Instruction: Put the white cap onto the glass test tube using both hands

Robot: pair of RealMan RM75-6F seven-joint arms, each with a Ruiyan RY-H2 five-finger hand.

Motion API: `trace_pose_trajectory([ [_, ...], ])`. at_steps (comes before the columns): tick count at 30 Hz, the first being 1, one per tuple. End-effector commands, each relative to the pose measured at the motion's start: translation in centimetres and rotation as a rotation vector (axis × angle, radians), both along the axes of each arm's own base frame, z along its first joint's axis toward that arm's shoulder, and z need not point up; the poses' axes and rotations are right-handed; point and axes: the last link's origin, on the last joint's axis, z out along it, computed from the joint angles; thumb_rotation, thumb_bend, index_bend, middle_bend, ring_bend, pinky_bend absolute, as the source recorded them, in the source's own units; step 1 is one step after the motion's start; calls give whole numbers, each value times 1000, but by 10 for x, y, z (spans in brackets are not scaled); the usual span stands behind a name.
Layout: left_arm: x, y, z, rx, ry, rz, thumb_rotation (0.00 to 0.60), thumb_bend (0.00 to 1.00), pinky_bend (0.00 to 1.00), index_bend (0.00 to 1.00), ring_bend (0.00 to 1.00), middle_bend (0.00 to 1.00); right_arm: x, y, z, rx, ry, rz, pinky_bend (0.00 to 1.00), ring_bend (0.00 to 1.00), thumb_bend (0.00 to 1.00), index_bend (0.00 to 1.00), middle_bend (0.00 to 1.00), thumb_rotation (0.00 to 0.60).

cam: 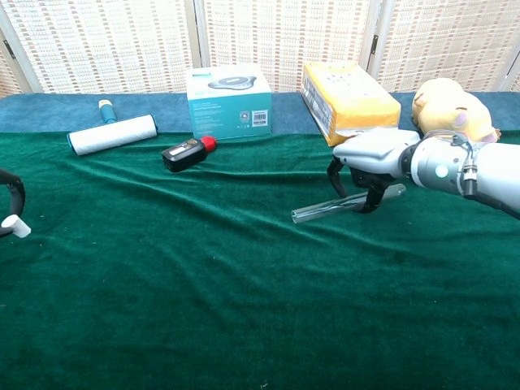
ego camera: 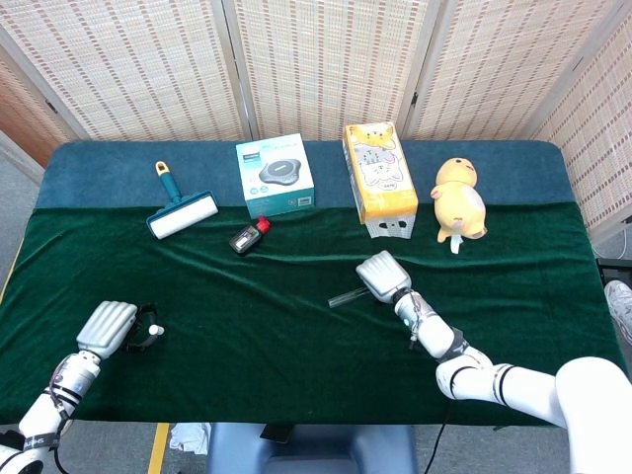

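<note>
From the head view, the task stood at its pick-up stage: the cap (ego camera: 155, 331) and the tube (ego camera: 345, 296) were well apart, on the left part and near the middle of the green cloth (ego camera: 296, 326), so the lifting, bringing together and capping were judged to remain. The left hand (ego camera: 107, 327) lay near the front left edge with its fingers curled down; the cap showed as a small white piece just beside its fingertips, at a dark ring-like part. Whether it was pinched or merely touched could not be told from this view. The right hand (ego camera: 384, 276) lay palm-down over one end of the tube, with the tube's free end projecting to the left on the cloth. From the chest view, the right hand (cam: 370, 162) had its fingers (cam: 334, 180) bent downward, straddling the tube (cam: 325, 209), fingertips on either side of the glass and close to it. The tube appeared to rest on the cloth, not lifted; a firm clamp could not be confirmed. At the far left edge only a dark curved part of the left hand (cam: 11, 203) was visible, with the cap (cam: 16, 227) touching it, apparently held there. No capping contact had been made.
</note>
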Motion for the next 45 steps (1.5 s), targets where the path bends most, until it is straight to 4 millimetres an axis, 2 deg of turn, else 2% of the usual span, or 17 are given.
trace_pose_trajectory([
  [1, 1, 1, 2, 11, -8, -4, 600, 500, 961, 597, 979, 1000, 2, 1, 5, -8, -20, 3, 1000, 1000, 626, 706, 1000, 600],
  [6, 7, 7, 7, 34, -54, -10, 600, 501, 961, 602, 979, 1000, 4, 9, 24, -31, -85, 1, 1000, 1000, 667, 822, 1000, 600],
  [9, 16, 11, 14, 47, -116, -14, 600, 502, 959, 603, 978, 1000, 7, 19, 35, -46, -184, -25, 1000, 1000, 680, 862, 1000, 600],
  [13, 38, 15, 21, 50, -205, -49, 600, 503, 961, 603, 979, 1000, 13, 36, 45, -41, -314, -43, 1000, 1000, 695, 879, 1000, 600],
  [20, 77, 26, 28, 56, -278, -147, 600, 507, 961, 603, 971, 1000, 21, 61, 49, 24, -494, -139, 1000, 1000, 712, 895, 1000, 600],
  [26, 108, 31, 29, 43, -347, -203, 600, 511, 960, 603, 971, 1000, 34, 67, 36, 91, -646, -228, 1000, 1000, 734, 909, 1000, 600],
  [34, 141, 26, 25, 15, -433, -260, 600, 519, 961, 603, 971, 1000, 53, 70, 16, 149, -771, -281, 1000, 1000, 733, 909, 1000, 600],
  [45, 165, 21, 13, -40, -438, -346, 600, 523, 961, 606, 971, 1000, 70, 72, -2, 201, -877, -325, 1000, 1000, 733, 917, 1000, 600],
])
